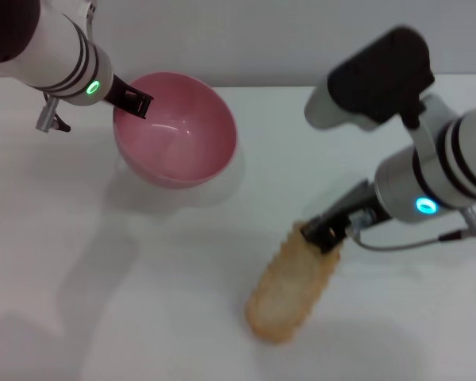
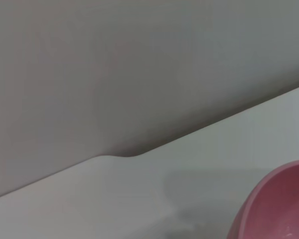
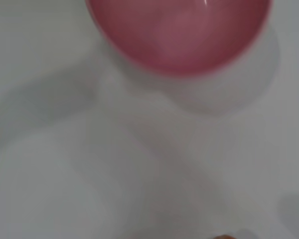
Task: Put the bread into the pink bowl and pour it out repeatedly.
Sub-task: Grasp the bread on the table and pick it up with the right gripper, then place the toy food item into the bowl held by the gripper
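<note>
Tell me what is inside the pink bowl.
Nothing shows inside the pink bowl: only its bare glossy interior. The left gripper holds its rim, covering a small patch. The bread is held outside, above the white table, with the right gripper at its end.

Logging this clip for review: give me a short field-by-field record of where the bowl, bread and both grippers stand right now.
pink bowl: tilted, held above the white table, its rim gripped by the left gripper; empty
bread: outside the bowl, held above the table toward the robot's right
left gripper: shut on the bowl's rim at its left edge
right gripper: at the far end of the bread, closed on it
task stage: bread not yet in the bowl
</note>
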Controlling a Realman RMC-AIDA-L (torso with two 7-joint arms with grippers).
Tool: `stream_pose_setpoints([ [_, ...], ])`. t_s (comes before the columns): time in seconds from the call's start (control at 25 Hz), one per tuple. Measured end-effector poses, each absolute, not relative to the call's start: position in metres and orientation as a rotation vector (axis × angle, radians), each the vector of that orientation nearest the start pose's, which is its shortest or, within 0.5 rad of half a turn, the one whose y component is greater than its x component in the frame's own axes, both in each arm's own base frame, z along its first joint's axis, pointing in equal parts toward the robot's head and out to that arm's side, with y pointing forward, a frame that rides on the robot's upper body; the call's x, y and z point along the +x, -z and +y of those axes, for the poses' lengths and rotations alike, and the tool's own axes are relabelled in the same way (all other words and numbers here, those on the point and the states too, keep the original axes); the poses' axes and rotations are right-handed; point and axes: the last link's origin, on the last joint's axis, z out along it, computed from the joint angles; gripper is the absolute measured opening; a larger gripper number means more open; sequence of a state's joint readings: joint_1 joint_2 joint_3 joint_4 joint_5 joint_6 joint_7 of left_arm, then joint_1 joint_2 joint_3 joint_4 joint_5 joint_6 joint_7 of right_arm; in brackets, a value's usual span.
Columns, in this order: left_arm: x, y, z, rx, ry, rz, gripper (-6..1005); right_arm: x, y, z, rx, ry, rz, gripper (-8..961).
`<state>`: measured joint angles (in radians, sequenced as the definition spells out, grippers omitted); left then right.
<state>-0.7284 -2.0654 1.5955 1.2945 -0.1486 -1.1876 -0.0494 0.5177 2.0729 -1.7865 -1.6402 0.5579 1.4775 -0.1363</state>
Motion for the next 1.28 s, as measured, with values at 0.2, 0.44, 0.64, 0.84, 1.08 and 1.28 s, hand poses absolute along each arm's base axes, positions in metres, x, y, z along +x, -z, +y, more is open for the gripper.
stream_pose_setpoints([
  [0.2, -0.145, -0.001, 0.42, -2.027, -0.317, -0.922, 44, 0.098, 0.031, 0.317, -2.556, 0.323, 0.837, 69],
  [0.44, -0.148, 0.004, 0.418, -2.037, -0.33, -0.945, 44, 0.076, 0.013, 0.322, -2.526, 0.268, 0.734, 60],
  [0.64, -0.146, 0.014, 0.414, -2.085, -0.332, -0.95, 44, 0.057, -0.014, 0.333, -2.436, 0.202, 0.644, 56],
  [0.84, -0.14, 0.027, 0.407, -2.141, -0.327, -0.945, 44, 0.046, -0.029, 0.348, -2.398, 0.16, 0.599, 55],
  [1.08, -0.129, 0.039, 0.401, -2.204, -0.296, -0.928, 44, 0.051, -0.018, 0.364, -2.394, 0.163, 0.592, 53],
  [1.28, -0.124, 0.038, 0.402, -2.21, -0.277, -0.919, 44, 0.059, 0.0, 0.369, -2.418, 0.18, 0.553, 75],
])
